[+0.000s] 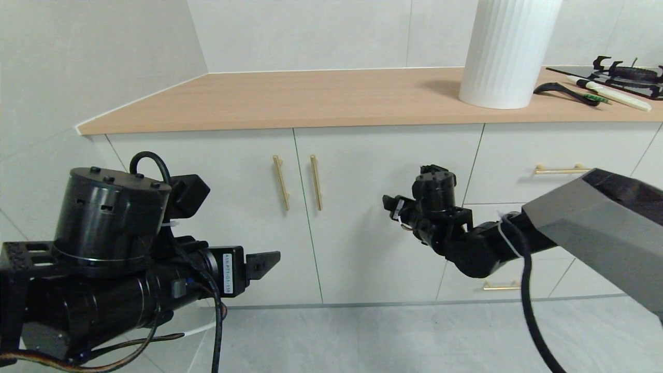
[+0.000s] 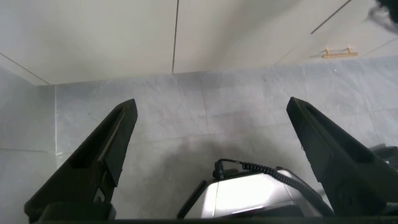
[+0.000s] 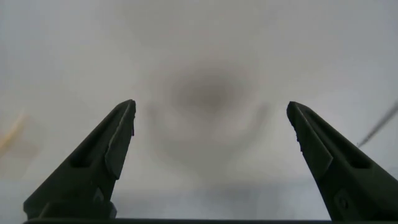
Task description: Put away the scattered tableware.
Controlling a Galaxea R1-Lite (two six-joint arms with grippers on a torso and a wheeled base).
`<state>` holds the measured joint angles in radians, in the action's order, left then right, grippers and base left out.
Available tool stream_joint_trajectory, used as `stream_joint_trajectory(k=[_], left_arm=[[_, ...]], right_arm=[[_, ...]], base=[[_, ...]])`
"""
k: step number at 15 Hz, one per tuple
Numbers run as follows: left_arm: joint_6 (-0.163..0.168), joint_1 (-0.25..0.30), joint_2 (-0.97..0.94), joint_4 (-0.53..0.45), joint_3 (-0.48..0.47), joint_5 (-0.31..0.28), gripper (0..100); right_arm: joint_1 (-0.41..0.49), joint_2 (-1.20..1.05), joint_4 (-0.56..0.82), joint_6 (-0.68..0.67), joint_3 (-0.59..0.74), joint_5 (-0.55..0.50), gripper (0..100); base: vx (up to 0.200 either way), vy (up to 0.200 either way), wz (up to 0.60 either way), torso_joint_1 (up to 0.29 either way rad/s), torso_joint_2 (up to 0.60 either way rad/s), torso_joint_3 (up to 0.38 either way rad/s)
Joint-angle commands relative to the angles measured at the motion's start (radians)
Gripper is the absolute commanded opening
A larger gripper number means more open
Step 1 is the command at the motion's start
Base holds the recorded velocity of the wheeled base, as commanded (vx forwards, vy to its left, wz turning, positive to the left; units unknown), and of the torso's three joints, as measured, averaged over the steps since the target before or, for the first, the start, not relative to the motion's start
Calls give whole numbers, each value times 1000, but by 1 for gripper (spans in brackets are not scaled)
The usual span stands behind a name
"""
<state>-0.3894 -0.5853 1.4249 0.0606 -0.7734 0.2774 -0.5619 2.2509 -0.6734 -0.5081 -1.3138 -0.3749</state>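
Room is left along the wooden countertop up to the tall white ribbed cylinder. Below, forward passage is barred by white cabinet doors.

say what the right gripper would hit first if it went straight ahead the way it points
Probably the white cabinet door: the open right gripper faces its flat panel with nothing between, though the gap is hard to judge.

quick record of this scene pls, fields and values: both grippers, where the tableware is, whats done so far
left gripper: open, empty, above the floor
right gripper: open, empty, facing a cabinet door
tableware: black utensil and white-handled utensil lying on the countertop, beside the stove burner
other: white ribbed container standing on the countertop
task state: nothing picked up yet
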Motion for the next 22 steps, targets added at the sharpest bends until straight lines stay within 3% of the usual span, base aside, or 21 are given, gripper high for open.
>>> stream_joint_trajectory(k=[1, 2, 3, 7, 8, 9, 11, 16, 17, 19, 20, 21, 22], left_arm=[[0, 1, -1, 1, 0, 0, 100], [0, 1, -3, 1, 0, 0, 100], [0, -1, -3, 1, 0, 0, 100], [7, 13, -31, 2, -4, 0, 100], [20, 39, -58, 18, -18, 0, 100], [66, 101, -90, 41, -20, -3, 100], [112, 171, -133, 71, 13, -4, 100], [136, 176, -403, 128, 149, -1, 100], [167, 176, -505, 123, 184, -1, 100], [288, 179, -722, 111, 266, -1, 100], [346, 208, -833, 84, 290, -3, 100], [363, 229, -877, 70, 298, -3, 100], [380, 279, -1005, 19, 302, -7, 100]], right_arm=[[-35, -261, 0, -3, 258, 241, 100], [-35, -317, 0, 2, 312, 332, 100], [-35, -340, 0, 5, 329, 356, 100], [-16, -395, 0, 69, 387, 309, 100], [7, -438, 0, 95, 427, 294, 100], [39, -496, 0, 138, 472, 297, 100], [70, -593, 0, 171, 525, 292, 100], [89, -993, 0, 255, 768, 209, 100], [89, -1114, 5, 272, 812, 180, 100], [122, -1334, 40, 362, 909, 169, 100], [178, -1447, 75, 408, 950, 172, 100], [198, -1499, 100, 428, 966, 172, 100], [235, -1671, 213, 470, 987, 172, 100]], base=[[0, 0, 0, 0, 0, 0], [0, 0, 0, 0, 0, 0], [0, 0, 0, 0, 0, 0], [0, 0, 0, 0, 0, 0], [0, 0, 0, 0, 0, 0], [0, 0, 0, 0, 0, 0], [0, 0, 0, 0, 0, 0], [0, 0, 0, 0, 0, 0], [0, 0, 0, 0, 0, 0], [0, 0, 0, 0, 0, 0], [0, 0, 0, 0, 0, 0], [0, 0, 0, 0, 0, 0], [0, 0, 0, 0, 0, 0]])
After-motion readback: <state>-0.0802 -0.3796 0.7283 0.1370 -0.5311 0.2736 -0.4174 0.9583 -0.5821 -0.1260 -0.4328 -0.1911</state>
